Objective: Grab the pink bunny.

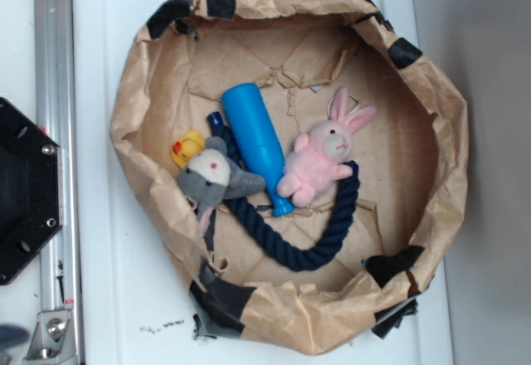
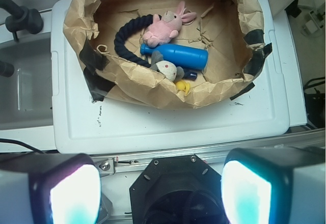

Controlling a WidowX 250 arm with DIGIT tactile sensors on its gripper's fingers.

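The pink bunny [image 1: 321, 156] lies inside a crumpled brown paper basket [image 1: 427, 91], right of centre, ears toward the upper right. In the wrist view the pink bunny [image 2: 165, 25] rests at the far side of the basket, well away from my gripper [image 2: 160, 193]. My gripper's two glowing fingers [image 2: 74, 196] stand wide apart at the bottom edge, with nothing between them. The gripper is high above the robot's black base, outside the basket. It does not show in the exterior view.
Beside the bunny lie a blue bottle [image 1: 255, 145], a grey plush [image 1: 213, 180], a small yellow duck [image 1: 188, 147] and a dark blue rope [image 1: 319, 240]. The basket sits on a white lid [image 2: 168, 124]. A black base plate [image 1: 23, 191] and metal rail [image 1: 54, 91] are at left.
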